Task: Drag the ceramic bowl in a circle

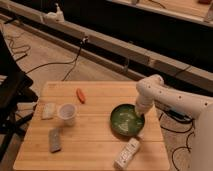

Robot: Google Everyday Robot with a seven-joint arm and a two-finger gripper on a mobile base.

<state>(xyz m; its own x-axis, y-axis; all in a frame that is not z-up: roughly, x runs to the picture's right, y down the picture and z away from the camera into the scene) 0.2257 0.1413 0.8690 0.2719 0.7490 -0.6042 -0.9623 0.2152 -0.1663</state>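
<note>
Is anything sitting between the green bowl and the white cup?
No. In the camera view only bare wooden table lies between the glossy green ceramic bowl and the translucent white plastic cup. The gripper reaches into the bowl.
</note>
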